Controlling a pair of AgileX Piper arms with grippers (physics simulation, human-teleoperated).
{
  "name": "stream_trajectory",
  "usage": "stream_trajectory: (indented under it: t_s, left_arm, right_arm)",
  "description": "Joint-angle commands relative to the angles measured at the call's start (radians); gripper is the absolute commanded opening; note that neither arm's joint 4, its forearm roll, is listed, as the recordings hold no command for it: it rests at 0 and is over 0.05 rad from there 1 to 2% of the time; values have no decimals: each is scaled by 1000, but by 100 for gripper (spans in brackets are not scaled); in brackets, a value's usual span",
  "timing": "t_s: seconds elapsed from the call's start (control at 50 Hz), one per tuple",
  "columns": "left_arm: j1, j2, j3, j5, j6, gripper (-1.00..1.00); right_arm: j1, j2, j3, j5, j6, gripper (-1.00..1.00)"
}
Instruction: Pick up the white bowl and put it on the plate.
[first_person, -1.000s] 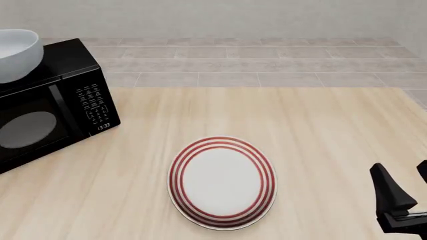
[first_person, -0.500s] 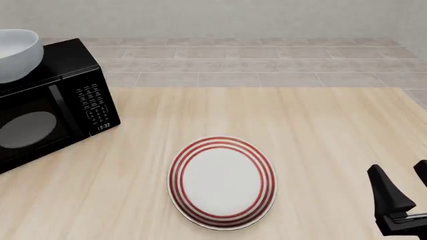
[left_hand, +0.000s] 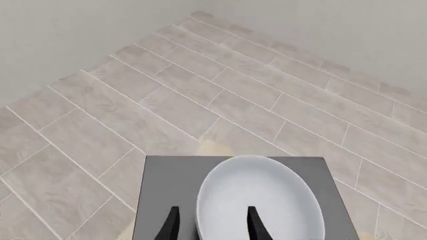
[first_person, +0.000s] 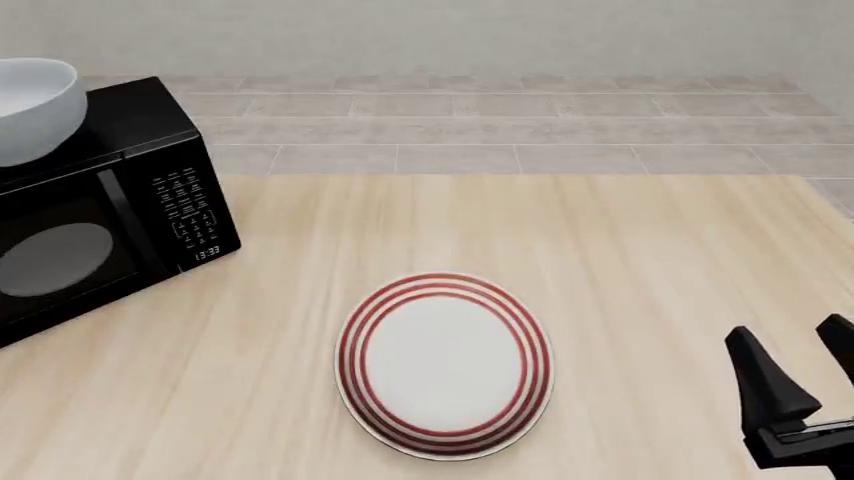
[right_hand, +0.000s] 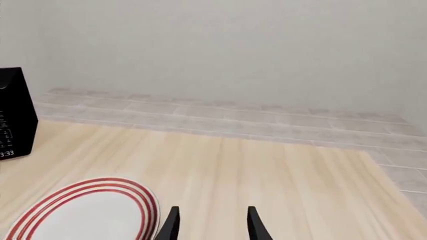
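Creeping slightly forward near the tabletop's right edge, the empty, spread right tool (first_person: 797, 362) leaves the white bowl (first_person: 30, 105) atop the microwave (first_person: 100, 210), the plate (first_person: 445, 364) bare.

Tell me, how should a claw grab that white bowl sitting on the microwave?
Probably by the rim. The white bowl sits upright on the microwave, mouth open upward, so come from above with one finger inside and one outside its thin wall; its body is too wide to span.

Front view: fixed, high, looks forward-down over table (first_person: 641, 250), microwave (first_person: 107, 210) at left. Left wrist view: close above microwave top, facing floor. Right wrist view: low over table. Front and right wrist share plate (first_person: 445, 364) and microwave.
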Motion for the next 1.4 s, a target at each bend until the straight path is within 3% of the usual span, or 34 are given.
stream_trajectory:
  t_s: [0.02, 0.22, 0.56, 0.62, 0.66, 0.86, 1.4]
  left_arm:
    - [-19, 71, -66, 54, 32, 100]
    - [3, 134, -71, 66, 34, 100]
    - [12, 186, -68, 40, 34, 100]
    - [3, 196, -63, 31, 36, 100]
    - [-3, 209, -63, 26, 36, 100]
    - [-4, 223, -66, 24, 32, 100]
    - [-13, 273, -74, 8, 20, 100]
  right_arm:
    - [5, 40, 2, -33, 0, 100]
    - [-12, -35, -7, 26, 4, 100]
    - [1, -24, -18, 24, -10, 100]
    - [27, -15, -16, 13, 31, 100]
    - [11, -10, -12, 5, -4, 100]
    - [24, -26, -27, 35, 33, 100]
    - [21, -13, -23, 24, 9, 100]
